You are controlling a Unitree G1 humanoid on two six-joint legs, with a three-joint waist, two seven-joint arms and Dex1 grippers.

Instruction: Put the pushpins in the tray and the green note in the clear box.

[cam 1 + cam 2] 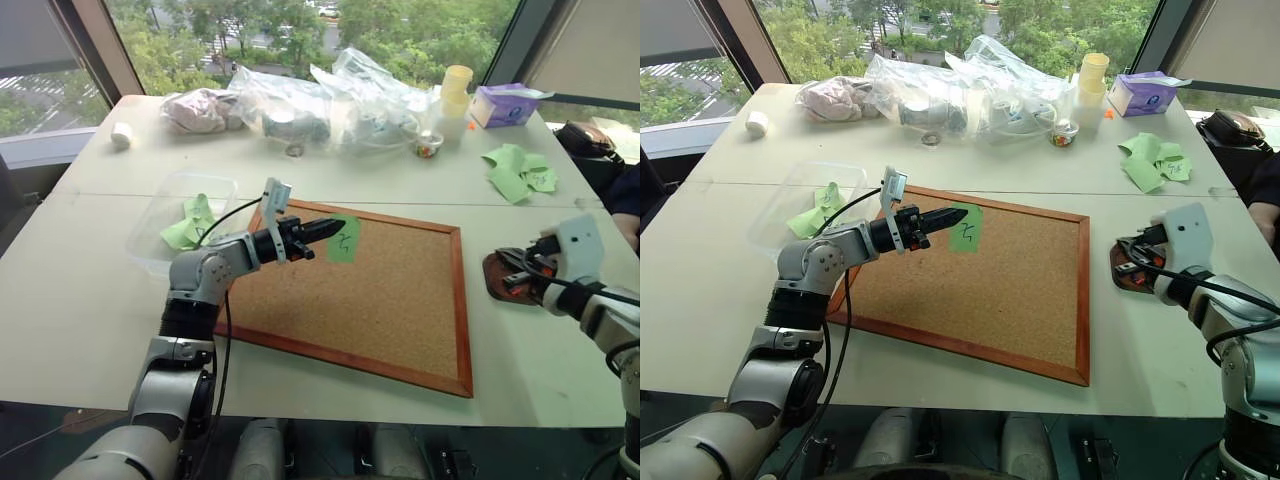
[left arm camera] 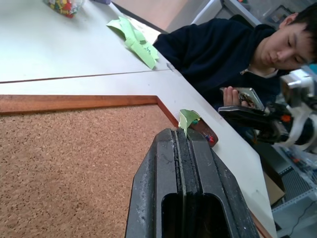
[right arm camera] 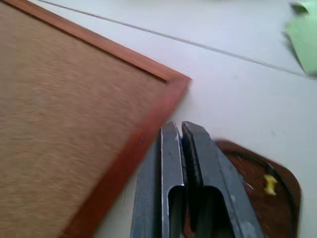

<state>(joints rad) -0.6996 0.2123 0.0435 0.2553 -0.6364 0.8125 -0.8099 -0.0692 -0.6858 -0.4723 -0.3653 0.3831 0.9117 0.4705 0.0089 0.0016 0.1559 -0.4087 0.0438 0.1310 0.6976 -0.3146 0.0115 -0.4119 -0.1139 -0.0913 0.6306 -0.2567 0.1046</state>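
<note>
Left gripper [image 1: 325,229] clamped on the small light-green handwritten note [image 1: 344,240] above the wood-framed cork board [image 1: 400,300], right gripper [image 3: 181,130] closed on a pushpin over the dark reddish-brown tray [image 3: 277,203]; edge-only pinch, note could slip before reaching the clear plastic box [image 1: 160,215].

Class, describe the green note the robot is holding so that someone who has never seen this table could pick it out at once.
Start at the big wood-framed cork board in the middle of the table. Above its far left corner, the left gripper pinches the green note, a small light-green square slip. Unlike the plain green paper pieces in the clear box, it bears a black handwritten mark.
</note>
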